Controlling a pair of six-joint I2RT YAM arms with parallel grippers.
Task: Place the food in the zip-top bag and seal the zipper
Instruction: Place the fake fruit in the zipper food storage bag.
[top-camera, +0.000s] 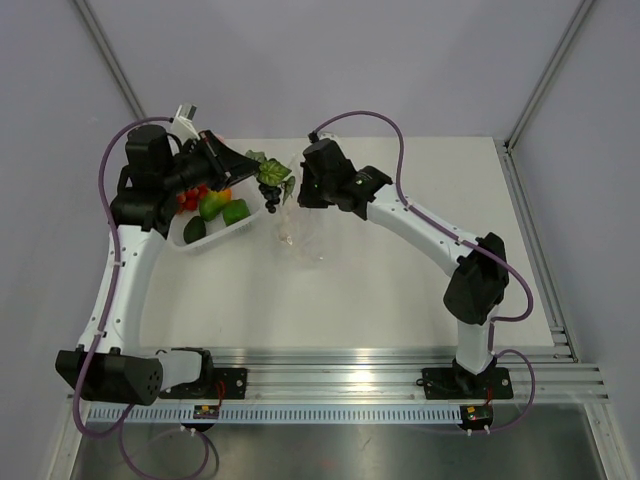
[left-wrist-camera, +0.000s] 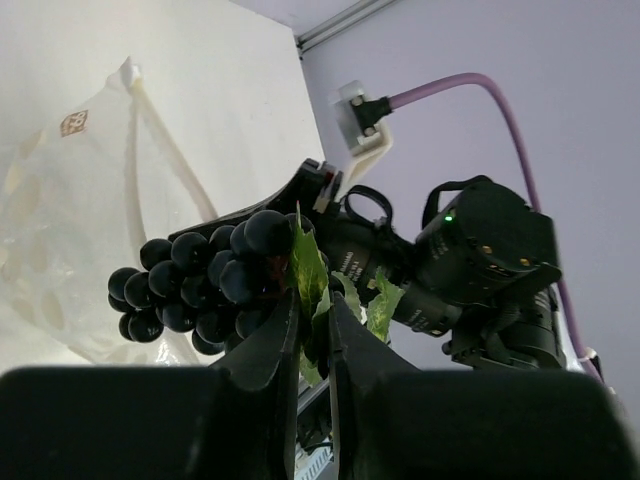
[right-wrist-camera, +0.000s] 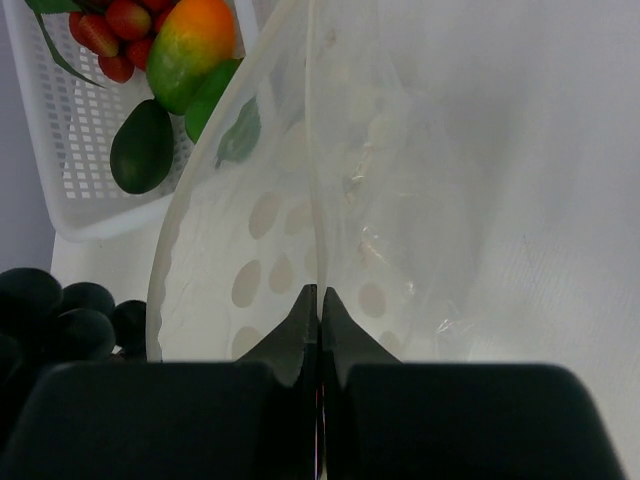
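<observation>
My left gripper (left-wrist-camera: 312, 300) is shut on the green leaves of a dark purple grape bunch (left-wrist-camera: 200, 280) and holds it in the air beside the bag's mouth. From above, the left gripper (top-camera: 255, 165) and the grapes (top-camera: 271, 178) hang just left of my right gripper (top-camera: 290, 195). My right gripper (right-wrist-camera: 318, 295) is shut on the zipper strip (right-wrist-camera: 312, 150) of the transparent zip-top bag (right-wrist-camera: 400, 200) and holds its mouth lifted and open. The bag (top-camera: 305, 240) hangs down onto the table. The grapes (right-wrist-camera: 60, 320) show at the lower left of the right wrist view.
A white perforated tray (top-camera: 205, 245) stands left of the bag, under my left arm. It holds an orange-green mango (right-wrist-camera: 190, 45), a dark green avocado (right-wrist-camera: 140, 145), red pieces (right-wrist-camera: 110, 30) and another green piece (top-camera: 236, 211). Frame posts stand at the back corners.
</observation>
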